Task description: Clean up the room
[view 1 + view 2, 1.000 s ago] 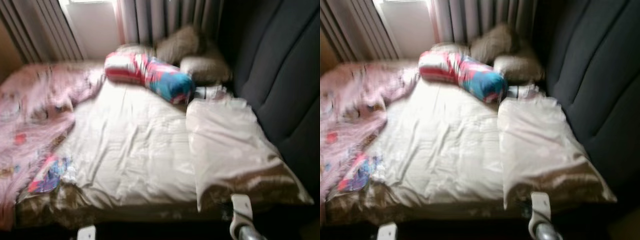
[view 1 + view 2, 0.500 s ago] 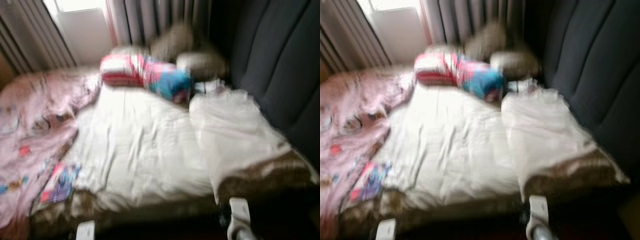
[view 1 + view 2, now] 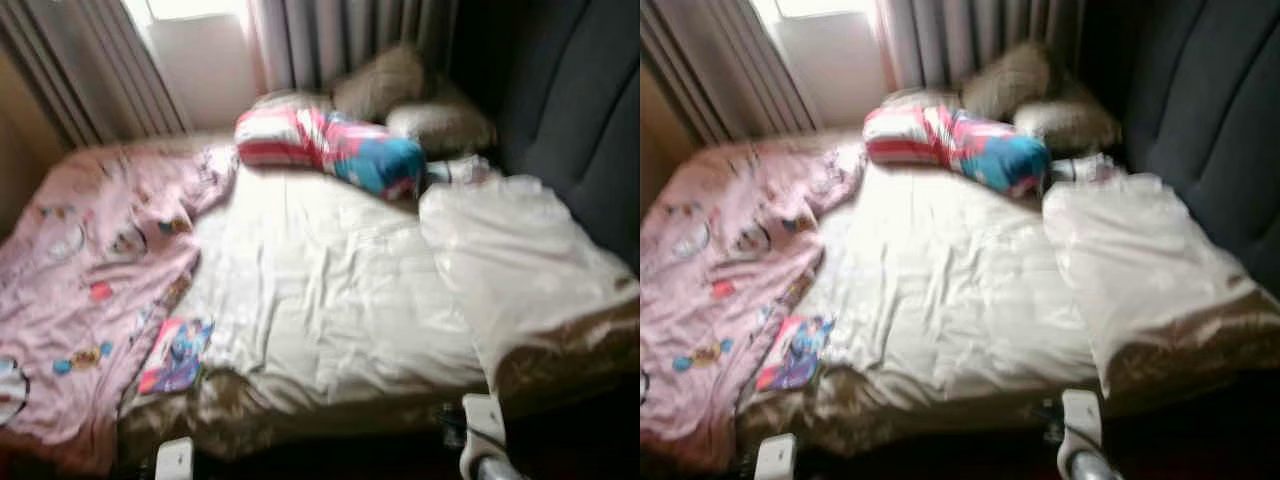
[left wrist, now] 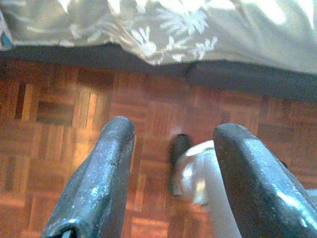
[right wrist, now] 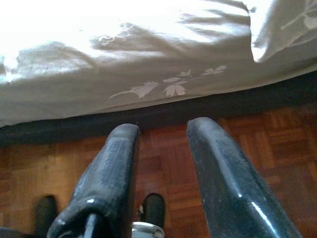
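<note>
A bed with a wide cream quilted cover [image 3: 330,300] lay before the robot, the head views somewhat blurred. A pink blanket printed with small cartoon figures [image 3: 80,290] was spread rumpled over the robot's-left part of the bed, its edge overlapping the cream cover. Near the foot of the bed, just beside that blanket's edge, a small flat booklet with a bright pink and blue cover [image 3: 175,355] rested on the cream cover. At the far end, a rolled bundle striped red and white with a blue end [image 3: 330,150] lay across the bed in front of grey curtains [image 3: 340,35]. Three tan cushions [image 3: 410,105] sat behind it, against a dark padded headboard [image 3: 570,110] on the right. A large cream pillow with a brown satin edge [image 3: 530,280] lay along the right side.

Both arms hung low by the bed's foot. The left gripper [image 4: 171,173] had its two black fingers spread apart, holding nothing, over reddish parquet flooring [image 4: 59,114] below the leaf-patterned edge of the bedding [image 4: 163,29]. The right gripper [image 5: 161,168] likewise had its fingers parted and empty above the parquet.
</note>
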Available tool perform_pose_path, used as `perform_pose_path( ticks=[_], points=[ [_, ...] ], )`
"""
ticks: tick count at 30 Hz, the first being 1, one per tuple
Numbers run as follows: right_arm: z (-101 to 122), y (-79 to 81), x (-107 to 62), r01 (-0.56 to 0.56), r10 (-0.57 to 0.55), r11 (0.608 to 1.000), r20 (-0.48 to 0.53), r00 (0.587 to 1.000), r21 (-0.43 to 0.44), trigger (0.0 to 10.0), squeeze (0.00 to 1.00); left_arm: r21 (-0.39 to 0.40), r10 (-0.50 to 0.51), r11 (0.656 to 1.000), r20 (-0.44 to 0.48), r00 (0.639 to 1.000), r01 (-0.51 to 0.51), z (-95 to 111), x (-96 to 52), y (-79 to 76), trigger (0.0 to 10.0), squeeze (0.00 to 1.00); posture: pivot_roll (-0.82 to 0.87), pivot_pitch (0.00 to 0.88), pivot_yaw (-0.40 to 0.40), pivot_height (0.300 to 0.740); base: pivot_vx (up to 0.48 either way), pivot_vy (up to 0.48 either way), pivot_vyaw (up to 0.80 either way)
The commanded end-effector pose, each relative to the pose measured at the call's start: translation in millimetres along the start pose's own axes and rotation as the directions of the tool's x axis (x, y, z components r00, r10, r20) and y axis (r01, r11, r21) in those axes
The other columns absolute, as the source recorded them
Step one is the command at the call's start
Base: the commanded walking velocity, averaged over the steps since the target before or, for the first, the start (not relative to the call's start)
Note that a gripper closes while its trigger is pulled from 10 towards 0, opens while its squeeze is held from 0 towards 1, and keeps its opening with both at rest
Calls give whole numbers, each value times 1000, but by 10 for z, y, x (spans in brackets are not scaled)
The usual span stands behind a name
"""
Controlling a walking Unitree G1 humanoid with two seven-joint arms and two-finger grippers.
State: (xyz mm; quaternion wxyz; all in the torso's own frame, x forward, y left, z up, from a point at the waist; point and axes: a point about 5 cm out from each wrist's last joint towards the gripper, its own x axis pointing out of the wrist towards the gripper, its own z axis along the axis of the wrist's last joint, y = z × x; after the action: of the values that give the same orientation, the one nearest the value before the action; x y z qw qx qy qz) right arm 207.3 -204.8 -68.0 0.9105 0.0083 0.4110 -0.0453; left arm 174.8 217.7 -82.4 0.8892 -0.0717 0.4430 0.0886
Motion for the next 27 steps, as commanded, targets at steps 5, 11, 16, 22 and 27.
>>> perform_pose_path(
  ticks=[5, 11, 16, 22, 27],
  points=[
    [90, 153, 27, -46, 46, 999, 28, 999, -1, 10000, 0, -12, 28, 1000, 8, 1000, -28, 34, -7, 92, 10000, 0, -46, 0, 54, 740, 0, 375, 751],
    [104, 151, 31, -41, 40, 999, 29, 999, 14, 10000, 0, -21, 32, 999, 11, 999, -31, 52, -3, 89, 10000, 0, -41, 9, 52, 740, 0, 374, 104],
    [112, 155, 32, -39, 38, 999, 34, 999, 23, 10000, 0, -28, 41, 999, 12, 999, -41, 43, -16, 153, 10000, 0, -43, 19, 55, 740, 0, 372, 0],
    [116, 155, 34, -42, 41, 999, 27, 999, 14, 10000, 0, -31, 46, 998, 17, 999, -45, 54, -25, 207, 10000, 0, -43, 34, 57, 740, 0, 374, 0],
    [120, 156, 35, -41, 41, 999, 26, 999, 16, 10000, 0, -33, 39, 999, 19, 999, -38, 45, -21, 173, 10000, 0, -42, 41, 58, 740, 0, 373, 0]
  ],
)
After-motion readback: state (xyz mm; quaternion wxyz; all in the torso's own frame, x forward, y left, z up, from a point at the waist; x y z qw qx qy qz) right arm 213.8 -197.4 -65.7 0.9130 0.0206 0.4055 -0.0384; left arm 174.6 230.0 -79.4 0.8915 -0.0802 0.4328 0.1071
